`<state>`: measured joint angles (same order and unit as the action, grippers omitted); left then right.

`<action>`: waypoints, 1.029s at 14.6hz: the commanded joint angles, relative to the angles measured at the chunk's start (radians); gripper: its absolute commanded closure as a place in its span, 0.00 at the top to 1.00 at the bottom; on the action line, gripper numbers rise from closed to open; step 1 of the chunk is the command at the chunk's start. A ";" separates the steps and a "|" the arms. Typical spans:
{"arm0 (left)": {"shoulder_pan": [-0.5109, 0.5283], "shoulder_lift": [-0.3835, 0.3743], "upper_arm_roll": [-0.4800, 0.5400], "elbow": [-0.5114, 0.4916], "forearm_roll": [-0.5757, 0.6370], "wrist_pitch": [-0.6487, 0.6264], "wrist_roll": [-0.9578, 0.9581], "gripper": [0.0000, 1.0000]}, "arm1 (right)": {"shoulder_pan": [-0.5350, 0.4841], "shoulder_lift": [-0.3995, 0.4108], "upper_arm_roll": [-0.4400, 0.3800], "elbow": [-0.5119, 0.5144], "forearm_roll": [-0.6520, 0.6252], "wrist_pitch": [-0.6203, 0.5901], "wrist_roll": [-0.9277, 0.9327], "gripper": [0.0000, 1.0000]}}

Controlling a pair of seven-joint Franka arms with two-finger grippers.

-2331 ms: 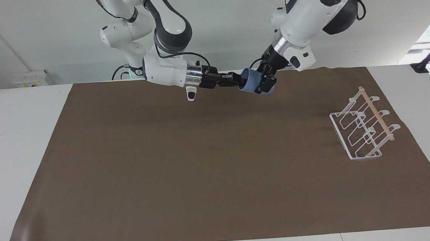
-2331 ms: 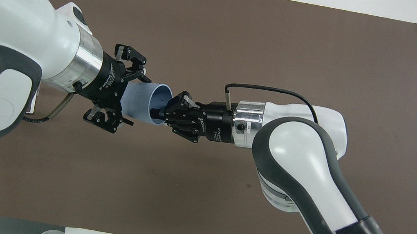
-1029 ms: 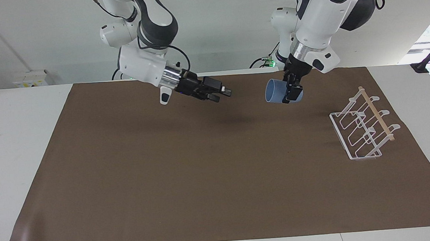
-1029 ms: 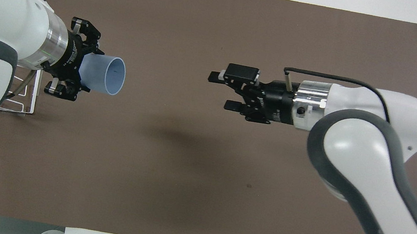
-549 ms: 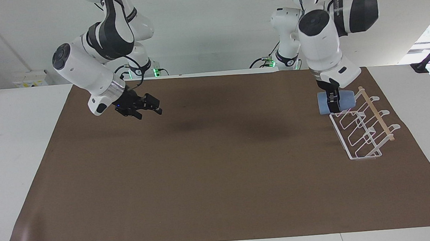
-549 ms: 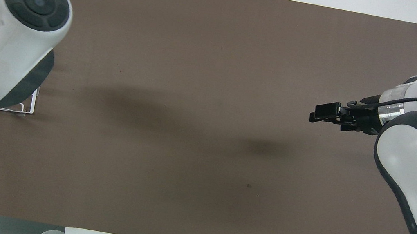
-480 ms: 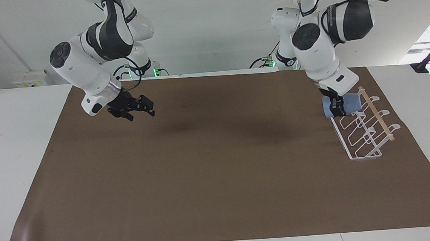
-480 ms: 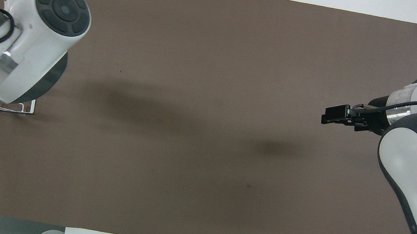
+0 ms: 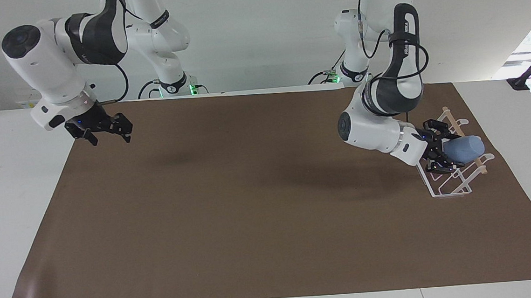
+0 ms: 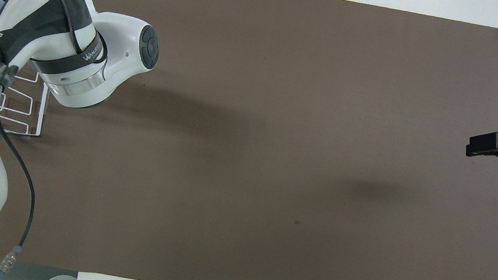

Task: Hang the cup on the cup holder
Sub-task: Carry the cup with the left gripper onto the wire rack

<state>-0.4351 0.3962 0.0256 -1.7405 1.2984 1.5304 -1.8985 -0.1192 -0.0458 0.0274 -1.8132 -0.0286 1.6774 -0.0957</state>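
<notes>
Left pincer (image 9: 437, 152), arm bent low, gripped the smooth tapered cup (image 9: 464, 149) over the wire cup holder (image 9: 450, 180); right pincer (image 9: 105, 130) hung open, moving away.

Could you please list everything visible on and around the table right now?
cup: one, light blue, held tilted above the cup holder, at the left claw.
cup holder: one, white wire with a light wooden rod, on the mat at the left arm's end of the table.
mat: one, brown, covering most of the table.
table: one, white, its surface showing around the mat.
left claw: one, black, at the cup's mouth end over the cup holder; it grips the cup.
right claw: one, black, open and carrying nothing, over the mat's edge at the right arm's end; this arm is moving away.
</notes>
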 commanded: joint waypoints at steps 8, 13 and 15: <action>0.033 0.027 -0.004 -0.097 0.128 -0.108 -0.171 0.00 | 0.006 0.089 0.020 0.331 -0.086 -0.313 -0.067 1.00; 0.033 0.053 -0.009 -0.103 0.125 -0.084 -0.225 0.00 | 0.024 0.047 0.022 0.247 -0.076 -0.268 -0.068 1.00; 0.035 0.055 -0.009 -0.113 0.124 -0.066 -0.234 0.00 | 0.019 0.044 0.022 0.241 -0.071 -0.265 -0.071 1.00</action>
<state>-0.4055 0.4586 0.0199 -1.8288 1.4039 1.4423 -2.1046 -0.0895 0.0208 0.0457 -1.5341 -0.0977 1.3878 -0.1430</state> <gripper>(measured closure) 0.203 0.000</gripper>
